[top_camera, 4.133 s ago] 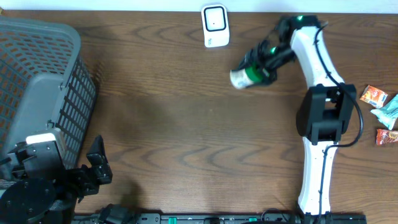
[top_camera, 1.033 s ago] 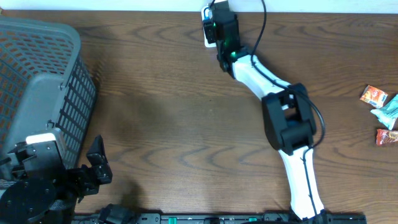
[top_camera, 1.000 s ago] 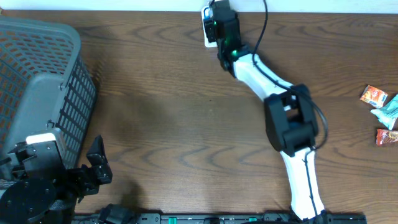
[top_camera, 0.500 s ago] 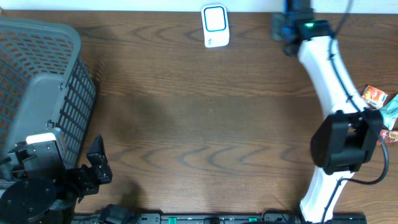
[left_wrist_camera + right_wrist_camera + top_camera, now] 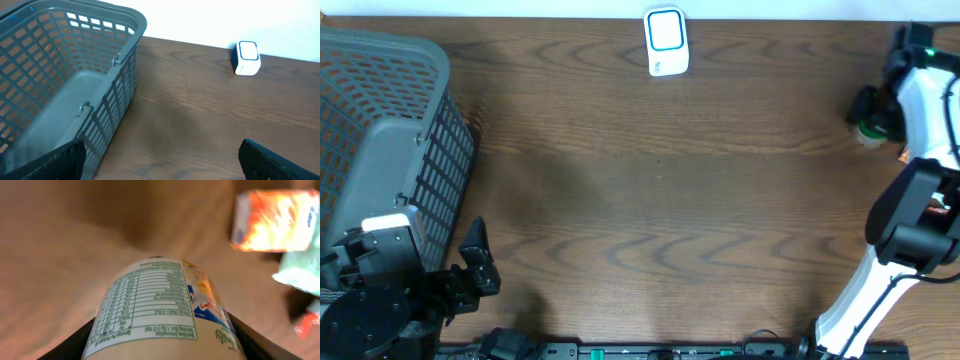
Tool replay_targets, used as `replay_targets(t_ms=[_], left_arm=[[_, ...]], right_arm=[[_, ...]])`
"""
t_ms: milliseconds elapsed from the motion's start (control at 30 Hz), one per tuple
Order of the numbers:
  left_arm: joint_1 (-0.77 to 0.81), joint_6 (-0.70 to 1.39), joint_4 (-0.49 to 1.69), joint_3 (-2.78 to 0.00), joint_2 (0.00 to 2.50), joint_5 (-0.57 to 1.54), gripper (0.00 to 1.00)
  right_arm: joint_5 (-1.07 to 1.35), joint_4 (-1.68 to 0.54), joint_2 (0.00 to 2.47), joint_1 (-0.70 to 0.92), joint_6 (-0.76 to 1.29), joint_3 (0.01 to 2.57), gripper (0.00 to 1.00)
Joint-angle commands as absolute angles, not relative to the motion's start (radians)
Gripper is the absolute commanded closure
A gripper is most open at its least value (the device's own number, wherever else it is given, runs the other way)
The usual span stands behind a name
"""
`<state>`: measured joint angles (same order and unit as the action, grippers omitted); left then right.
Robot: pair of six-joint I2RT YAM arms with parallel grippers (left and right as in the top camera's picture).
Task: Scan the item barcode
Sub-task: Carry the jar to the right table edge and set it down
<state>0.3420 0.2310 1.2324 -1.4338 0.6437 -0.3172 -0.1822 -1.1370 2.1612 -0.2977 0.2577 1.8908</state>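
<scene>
The item, a cream round canister with a green-printed nutrition label, fills the lower right wrist view between the two black fingers. My right gripper is shut on it. From overhead the item shows a green band and hangs at the table's far right, with my right gripper around it. The white scanner with a blue-lit face stands at the back middle, well left of the item; the same scanner shows in the left wrist view. My left gripper is open over bare wood at the front left.
A grey slatted basket takes up the left side, and its rim shows in the left wrist view. Below the item lie an orange packet, a pale green packet and a red one.
My right arm has swung from the scanner at the back middle over to the far right, carrying the item. The scanner is uncovered again. The left arm has not moved.
</scene>
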Motion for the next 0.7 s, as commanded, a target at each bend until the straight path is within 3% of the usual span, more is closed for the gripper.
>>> replay_targets(t_ms=[0,300,467,667], left_arm=[[0.337,0.218,1.235,-1.429,0.645,-0.327,0.02],[0.337,0.218,1.235,-1.429,0.645,-0.327,0.02],[0.337,0.218,1.235,-1.428,0.645,-0.327,0.02],[0.337,0.218,1.235,-1.429,0.645,-0.327,0.02]], right_arm=[[-0.148,-1.161,2.176,-0.348,0.276,1.867,0.43],[-0.159,-1.004,2.177,-0.468,0.276,1.668,0.28],[-0.149,-0.992,2.168,-0.496,0.257,1.693,0.01],[-0.115,-1.106,2.119,-0.496,0.238,1.888,0.01]])
